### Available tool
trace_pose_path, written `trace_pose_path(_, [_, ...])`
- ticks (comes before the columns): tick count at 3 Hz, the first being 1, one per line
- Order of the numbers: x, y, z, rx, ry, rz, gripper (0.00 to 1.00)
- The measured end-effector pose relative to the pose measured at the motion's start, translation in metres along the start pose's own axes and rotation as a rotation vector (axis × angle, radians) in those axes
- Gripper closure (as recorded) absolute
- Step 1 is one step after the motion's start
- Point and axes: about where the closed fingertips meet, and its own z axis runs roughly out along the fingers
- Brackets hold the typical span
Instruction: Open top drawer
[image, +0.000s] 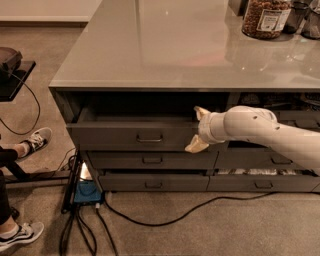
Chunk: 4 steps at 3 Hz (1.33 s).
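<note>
The top drawer (115, 136) is the wide dark grey one under the left half of the counter. It stands pulled out a little, and a dark gap shows behind its front. Its small bar handle (149, 137) sits at the middle of the front. My gripper (197, 130) is at the right end of that front, on the white arm reaching in from the right. It is open: one pale finger (201, 113) points up above the front's top edge and the other reaches down near its lower edge. Nothing is held.
Two shorter drawers (150, 160) lie below, and more drawers (272, 161) to the right. A jar (265, 17) stands on the countertop (165, 45). On the floor lie a black cable (165, 218) and a blue device (87, 192). A person's shoes (34, 141) are at left.
</note>
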Motion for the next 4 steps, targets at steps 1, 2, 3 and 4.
trace_pose_path(1, [-0.011, -0.003, -0.014, 0.017, 0.036, -0.016, 0.00])
trace_pose_path(2, [-0.031, -0.015, -0.041, 0.058, 0.118, -0.075, 0.00])
trace_pose_path(3, [-0.046, -0.047, -0.069, 0.096, 0.221, -0.107, 0.12])
trace_pose_path(4, [-0.046, -0.045, -0.070, 0.097, 0.222, -0.107, 0.32])
